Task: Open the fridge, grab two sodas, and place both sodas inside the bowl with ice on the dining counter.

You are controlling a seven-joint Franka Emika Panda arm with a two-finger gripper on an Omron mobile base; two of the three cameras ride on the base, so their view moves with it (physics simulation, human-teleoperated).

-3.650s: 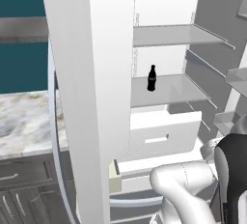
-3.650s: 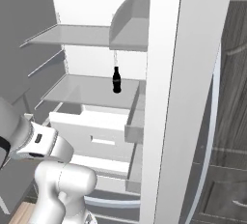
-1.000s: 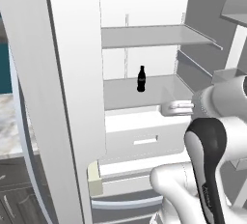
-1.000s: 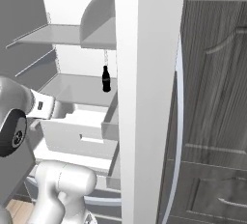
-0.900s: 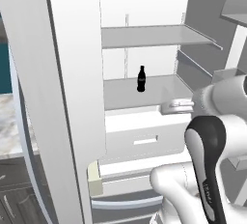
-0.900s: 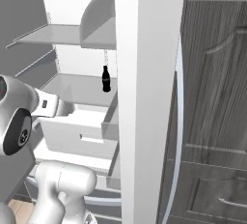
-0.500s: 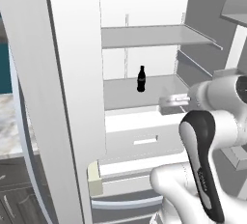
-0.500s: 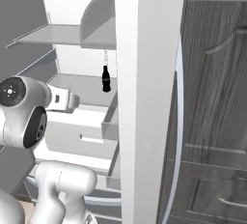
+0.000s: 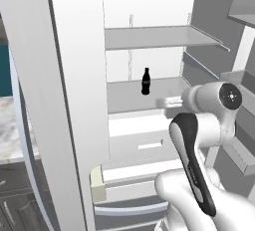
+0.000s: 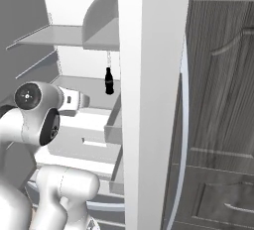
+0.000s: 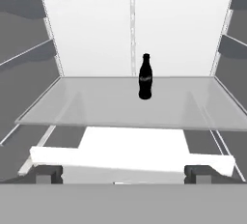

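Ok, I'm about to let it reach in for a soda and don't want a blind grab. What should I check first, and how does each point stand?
1. Fridge door open: ok.
2. Dark soda bottle upright on the shelf: ok.
3. Gripper open and empty: ok.
4. Bottle roughly centred ahead of the fingertips in the hand view: ok.
5. Shelf around the bottle free of obstacles: ok.
6. Second soda located: cannot tell.

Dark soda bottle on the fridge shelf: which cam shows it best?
Hand view: the dark soda bottle stands upright mid-shelf, unobstructed, straight ahead of the open claw. The left base view shows it smaller, past the door edge. The right base view shows it small, near the other door.
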